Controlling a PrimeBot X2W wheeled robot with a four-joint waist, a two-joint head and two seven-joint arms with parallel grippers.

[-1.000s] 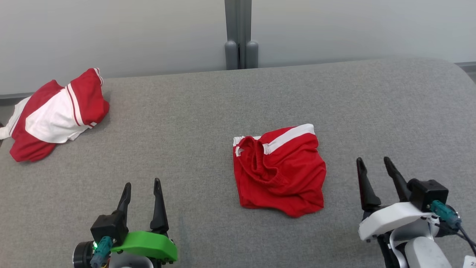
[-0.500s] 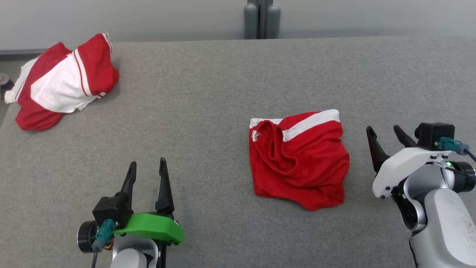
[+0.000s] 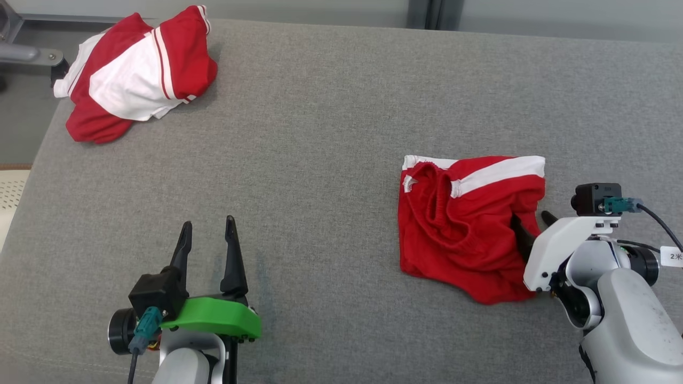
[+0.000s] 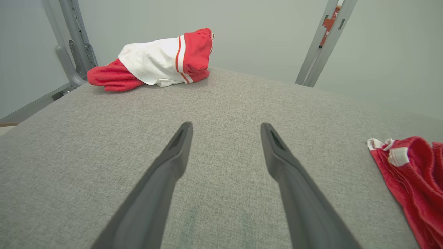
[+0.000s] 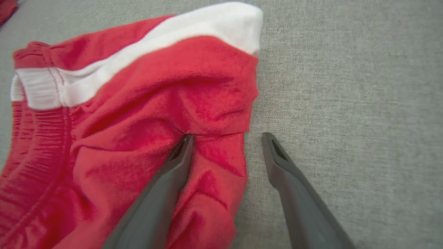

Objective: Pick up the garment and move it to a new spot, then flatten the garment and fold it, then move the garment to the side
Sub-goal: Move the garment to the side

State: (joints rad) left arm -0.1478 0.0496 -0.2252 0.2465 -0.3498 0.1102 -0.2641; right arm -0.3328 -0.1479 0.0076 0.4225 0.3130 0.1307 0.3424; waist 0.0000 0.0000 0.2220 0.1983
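The garment [image 3: 469, 224], red shorts with a white stripe, lies crumpled on the grey table [image 3: 320, 133] at the right. My right gripper [image 3: 532, 220] is open at its right edge. In the right wrist view the garment [image 5: 138, 121] fills the left. There the right gripper [image 5: 227, 136] straddles its hem, with the left finger on the red cloth and the right finger over bare table. My left gripper [image 3: 208, 223] stands open over bare table at the lower left, nothing between its fingers. The left wrist view shows the left gripper [image 4: 225, 125] and the garment [image 4: 412, 173] at far right.
A second red and white garment [image 3: 139, 74] is bunched at the table's far left corner, also in the left wrist view [image 4: 162, 60]. A grey metal frame [image 3: 26, 53] stands beyond that corner. A grey post [image 4: 322, 41] rises behind the table.
The head camera has tipped down and turned, shifting the whole picture. My right gripper has moved forward and left, onto the garment's right edge. The left gripper has moved a little to the left.
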